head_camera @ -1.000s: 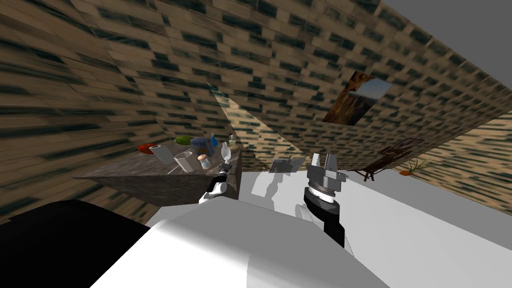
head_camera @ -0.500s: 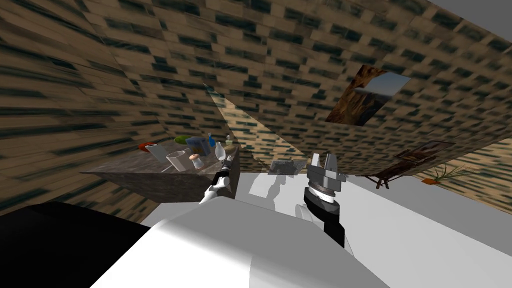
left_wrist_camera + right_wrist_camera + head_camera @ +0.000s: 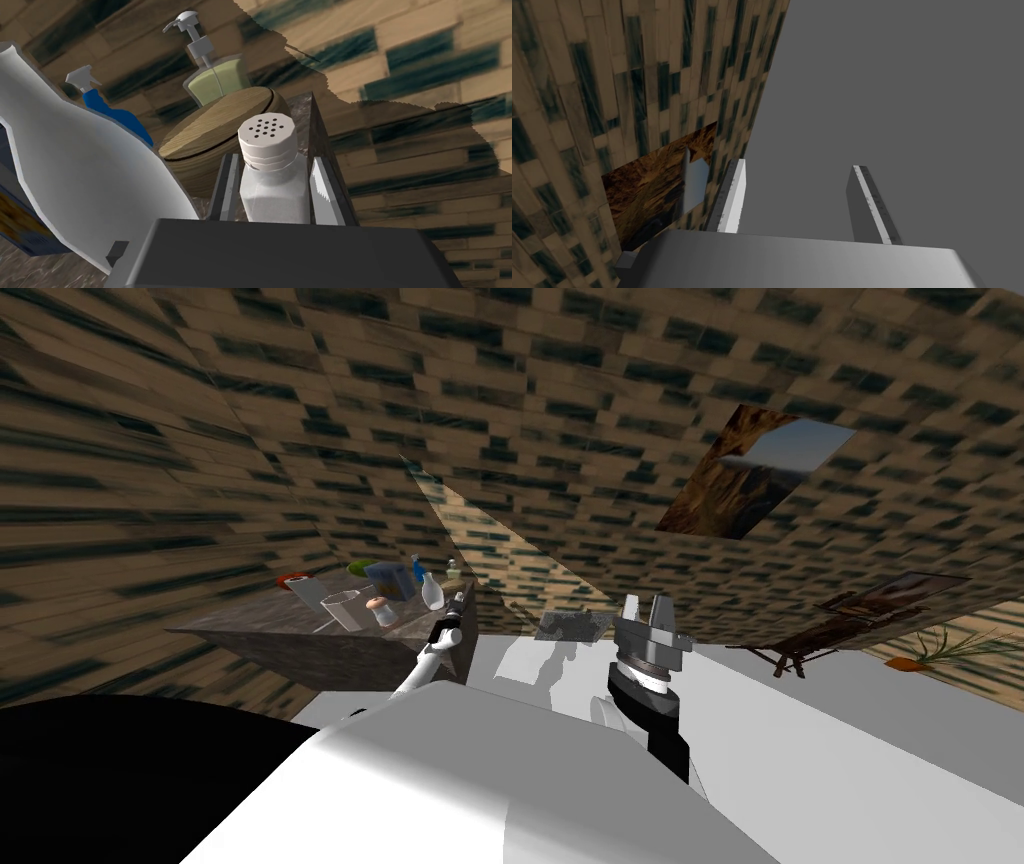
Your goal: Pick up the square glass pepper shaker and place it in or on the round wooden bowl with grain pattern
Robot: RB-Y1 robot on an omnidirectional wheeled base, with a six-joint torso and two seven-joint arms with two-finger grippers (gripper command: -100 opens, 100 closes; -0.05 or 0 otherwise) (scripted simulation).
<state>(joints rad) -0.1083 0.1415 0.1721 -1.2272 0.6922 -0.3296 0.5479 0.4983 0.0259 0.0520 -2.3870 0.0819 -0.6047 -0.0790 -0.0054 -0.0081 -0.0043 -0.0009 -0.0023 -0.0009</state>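
A square clear pepper shaker [image 3: 274,195] with a white holed cap stands between my left gripper's [image 3: 272,161] fingers, which press its two sides. Just beyond it sits the round wooden bowl [image 3: 210,140] with grain pattern, upside-down or lidded, I cannot tell which. In the head view the left gripper [image 3: 453,610] reaches over the right corner of a dark stone counter [image 3: 300,638]. My right gripper [image 3: 642,610] is held up in front of my chest, open and empty [image 3: 802,200].
A tall white vase [image 3: 85,170] stands close beside the left gripper. Behind the bowl are a green soap dispenser [image 3: 215,75] and a blue spray bottle [image 3: 112,112]. A cup [image 3: 340,610], a box [image 3: 390,580] and other items crowd the counter.
The head view has spread a little: the counter items slid slightly left and the wall picture right, so I seem to have moved closer. My left arm stretched a little further toward the counter's corner.
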